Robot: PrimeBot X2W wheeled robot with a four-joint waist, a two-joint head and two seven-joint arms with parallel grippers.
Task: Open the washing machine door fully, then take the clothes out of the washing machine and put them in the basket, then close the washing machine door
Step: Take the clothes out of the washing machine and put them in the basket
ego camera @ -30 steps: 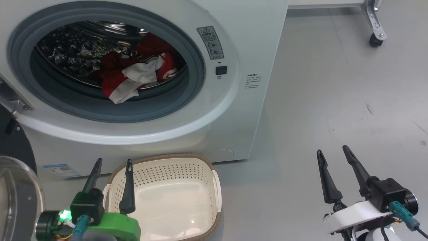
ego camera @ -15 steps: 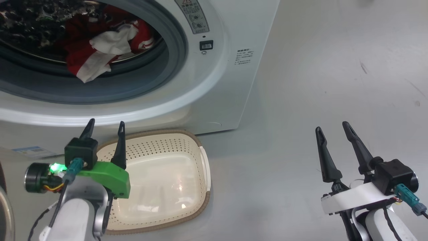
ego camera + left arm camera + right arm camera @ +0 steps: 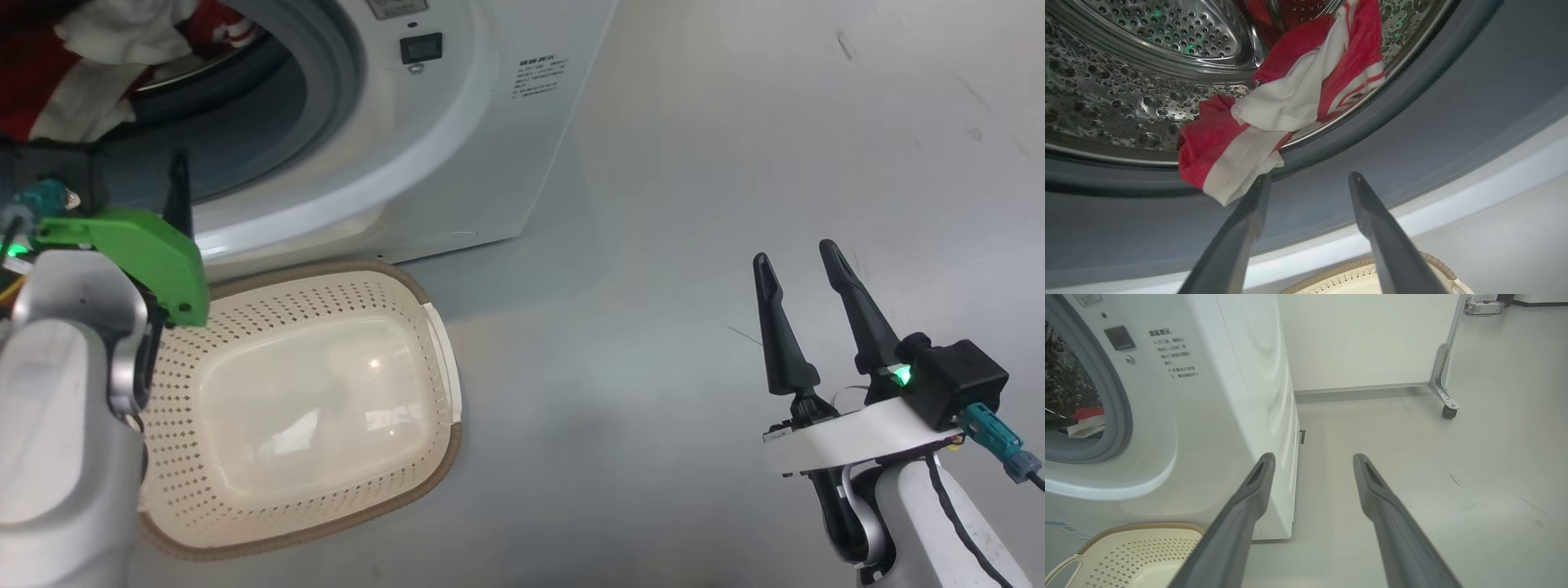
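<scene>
Clothes (image 3: 1290,102), red with white panels, bunched, hanging over drum lip (image 3: 1110,156)

Bright, even light; soft glare in the basket (image 3: 326,384).

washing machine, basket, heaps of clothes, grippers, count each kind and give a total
washing machine: 1
basket: 1
heap of clothes: 1
grippers: 2, left gripper and right gripper
total: 5
</scene>
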